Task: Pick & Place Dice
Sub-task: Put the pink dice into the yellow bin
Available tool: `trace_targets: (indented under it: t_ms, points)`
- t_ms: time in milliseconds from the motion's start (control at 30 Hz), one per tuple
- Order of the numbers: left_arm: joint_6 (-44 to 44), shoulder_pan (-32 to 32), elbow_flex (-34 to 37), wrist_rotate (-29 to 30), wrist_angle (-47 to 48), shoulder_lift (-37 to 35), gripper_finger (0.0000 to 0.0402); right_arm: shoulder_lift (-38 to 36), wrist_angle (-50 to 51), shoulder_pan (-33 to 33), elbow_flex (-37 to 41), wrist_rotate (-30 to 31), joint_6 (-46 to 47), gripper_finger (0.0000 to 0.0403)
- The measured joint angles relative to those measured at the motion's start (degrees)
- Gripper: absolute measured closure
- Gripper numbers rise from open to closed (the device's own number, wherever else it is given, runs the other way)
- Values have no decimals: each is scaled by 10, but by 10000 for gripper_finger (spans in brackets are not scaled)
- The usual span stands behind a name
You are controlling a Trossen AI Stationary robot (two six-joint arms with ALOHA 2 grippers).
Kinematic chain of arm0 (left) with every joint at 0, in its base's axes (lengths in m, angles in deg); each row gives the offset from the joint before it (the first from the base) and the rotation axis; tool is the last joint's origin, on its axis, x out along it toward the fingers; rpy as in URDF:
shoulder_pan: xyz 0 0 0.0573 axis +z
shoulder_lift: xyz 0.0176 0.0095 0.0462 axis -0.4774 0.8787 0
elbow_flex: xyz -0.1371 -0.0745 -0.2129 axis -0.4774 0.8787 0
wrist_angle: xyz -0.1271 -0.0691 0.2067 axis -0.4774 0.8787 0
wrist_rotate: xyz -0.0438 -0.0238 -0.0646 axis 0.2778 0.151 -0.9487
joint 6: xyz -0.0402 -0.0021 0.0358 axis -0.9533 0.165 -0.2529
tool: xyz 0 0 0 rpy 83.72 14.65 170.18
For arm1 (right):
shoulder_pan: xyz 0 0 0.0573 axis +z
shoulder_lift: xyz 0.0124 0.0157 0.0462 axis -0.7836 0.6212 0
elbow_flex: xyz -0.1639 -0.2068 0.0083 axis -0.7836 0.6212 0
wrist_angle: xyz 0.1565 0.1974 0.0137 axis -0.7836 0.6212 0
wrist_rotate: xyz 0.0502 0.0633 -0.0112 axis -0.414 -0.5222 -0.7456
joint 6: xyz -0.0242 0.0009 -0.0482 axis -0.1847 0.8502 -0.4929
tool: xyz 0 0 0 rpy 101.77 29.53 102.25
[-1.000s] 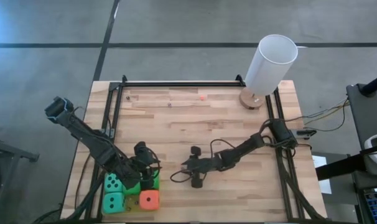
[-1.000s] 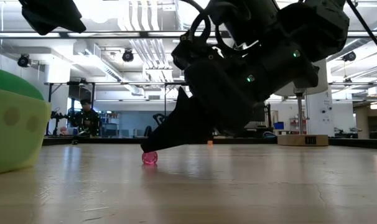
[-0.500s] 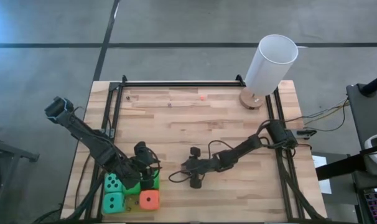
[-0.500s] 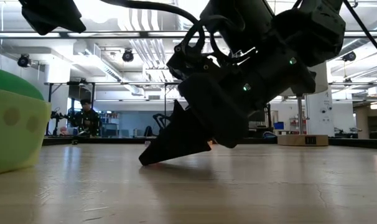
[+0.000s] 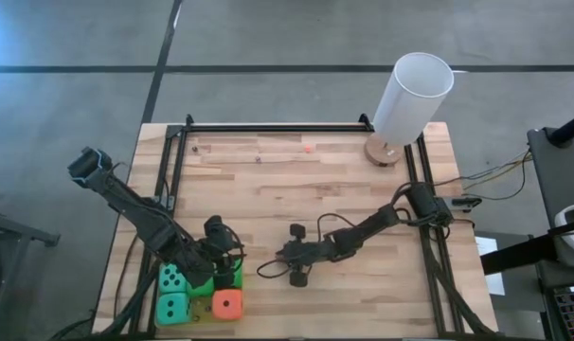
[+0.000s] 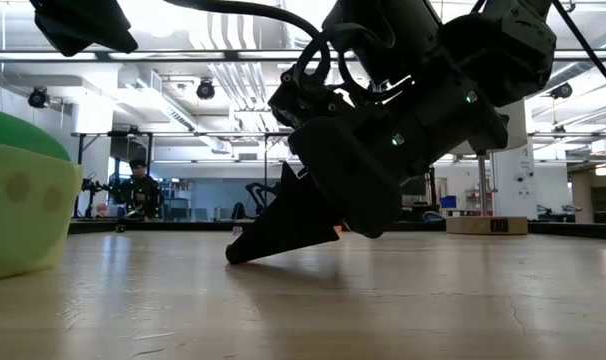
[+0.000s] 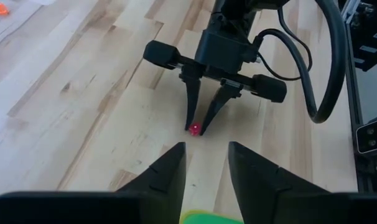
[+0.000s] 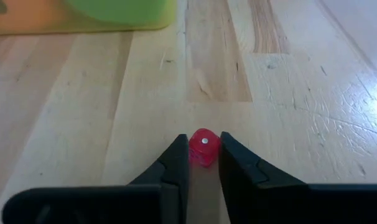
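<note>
Right gripper [image 8: 204, 163]: low over the pale wooden tabletop [image 5: 296, 180] at its near middle, the two dark fingers drawn in narrow on a tiny translucent pink-red die [image 8: 204, 147] that sits on the wood between the tips; the left wrist view shows the same pinch head-on [image 7: 195, 129].
Left gripper [image 7: 205, 163]: at the near left, beside the cluster of big cubes, its fingers standing a narrow gap apart; a bright green soft surface [image 7: 204, 218] shows just under them, though whether it is gripped cannot be told from this angle.
Large soft dice: a teal cube with black pips [image 5: 172, 278], a green cube [image 5: 171, 308] and an orange-red cube [image 5: 227, 304] are grouped at the near left corner of the table, with more green [image 5: 232, 277] partly hidden beneath the left arm.
Low view: a yellow-green soft block [image 6: 28, 200] fills the left edge; the right arm's dark wrist and fingertips [image 6: 233, 255] touch down at the centre.
White cylinder [image 5: 412, 97]: upright at the far right corner on a round wooden base.
Small orange speck [image 5: 308, 147]: lies alone near the far edge.
</note>
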Motion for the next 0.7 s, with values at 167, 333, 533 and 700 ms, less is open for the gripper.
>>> trace_targets:
  t_ms: [167,333,533,700]
  points:
    - [-4,0,0,0,-3,0,271,-4,1,0,1,0,-18,344]
    - [-4,0,0,0,-16,0,271,-26,4,0,1,4,-55,342]
    - [-17,1,0,4,-42,0,276,-70,18,4,2,59,-123,342]
    - [-98,11,0,5,-71,0,276,-111,21,16,3,107,-186,342]
